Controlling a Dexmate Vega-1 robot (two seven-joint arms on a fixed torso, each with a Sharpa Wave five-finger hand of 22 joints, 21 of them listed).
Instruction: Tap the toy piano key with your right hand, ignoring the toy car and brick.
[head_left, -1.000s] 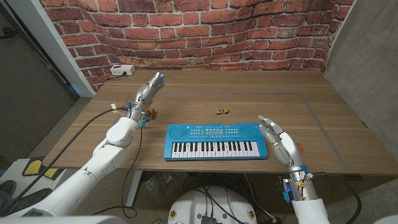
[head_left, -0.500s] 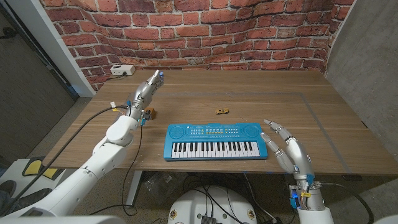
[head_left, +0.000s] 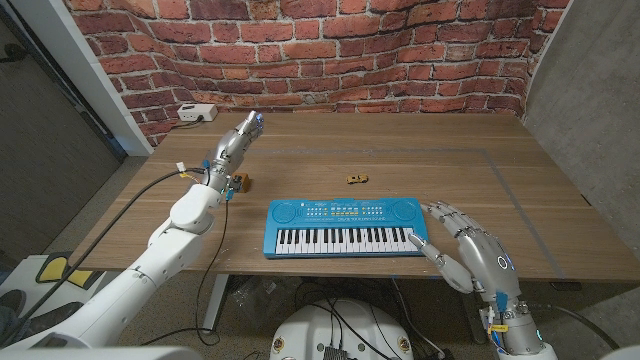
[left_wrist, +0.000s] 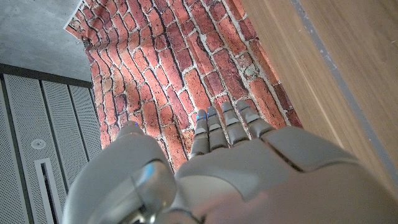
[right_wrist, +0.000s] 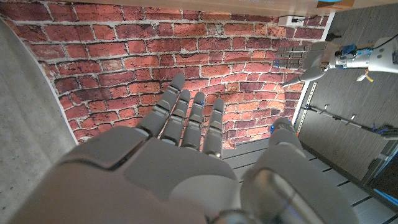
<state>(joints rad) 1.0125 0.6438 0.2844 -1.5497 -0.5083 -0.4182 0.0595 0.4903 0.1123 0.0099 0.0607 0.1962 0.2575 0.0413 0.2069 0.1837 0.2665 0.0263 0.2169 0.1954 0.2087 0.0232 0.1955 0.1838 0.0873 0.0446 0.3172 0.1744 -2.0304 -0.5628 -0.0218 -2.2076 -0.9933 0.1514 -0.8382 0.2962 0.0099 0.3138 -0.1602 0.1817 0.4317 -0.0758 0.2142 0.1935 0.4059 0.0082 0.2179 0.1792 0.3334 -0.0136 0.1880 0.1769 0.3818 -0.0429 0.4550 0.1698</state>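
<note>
We find the toy piano (head_left: 341, 227) lying near the front edge of the wooden surface (head_left: 520, 190). The right robot hand (head_left: 468, 252) sits just beside its right end, fingers spread, holding nothing. The left robot hand (head_left: 232, 148) is raised well apart, fingers straight, empty. The toy car (head_left: 355, 179) lies behind the piano; a small brick (head_left: 241, 182) sits beside the left arm.
</note>
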